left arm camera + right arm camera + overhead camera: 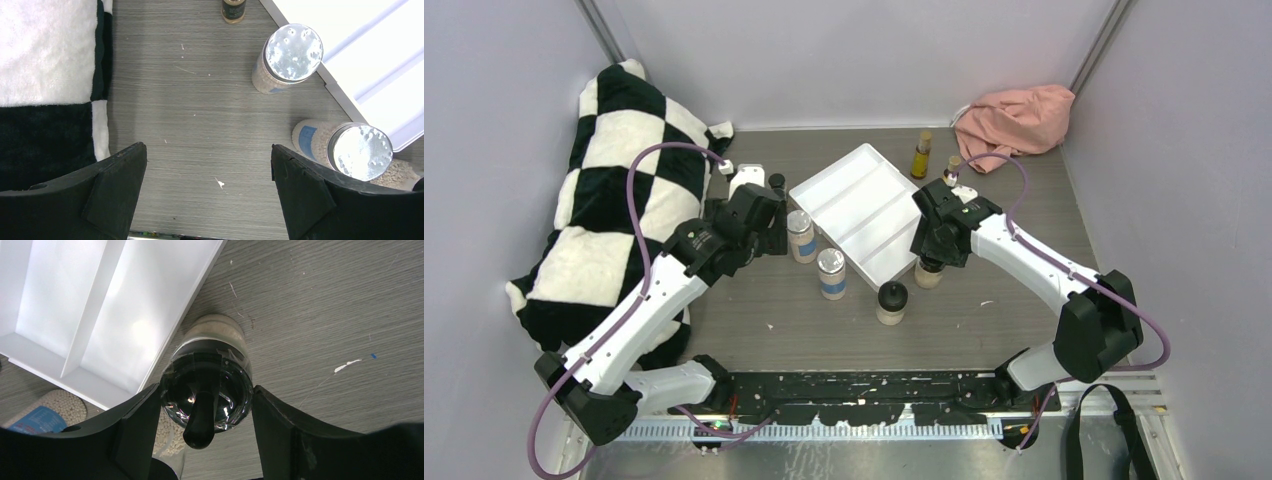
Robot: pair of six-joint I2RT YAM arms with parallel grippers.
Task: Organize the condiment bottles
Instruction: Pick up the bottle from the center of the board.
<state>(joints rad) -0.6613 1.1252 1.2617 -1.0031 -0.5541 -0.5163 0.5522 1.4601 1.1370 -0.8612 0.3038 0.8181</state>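
The right end effector appears clamped on the tan black-capped jar standing on the desk just beside the white tray, likely to lift it in, while the left end effector hangs spread wide and empty left of that tray

**Shine and fuzz on a wood-grain top**

The table shows grey, matt wood grain. The tray is white plastic, smooth and glossy. Two silver lids gleam like perforated metal. On the tan jar, the black cap is slick, glossy plastic. The checkered blanket is plush fleece; the pink cloth soft, crumpled fabric. The left fingers look matt black plastic.
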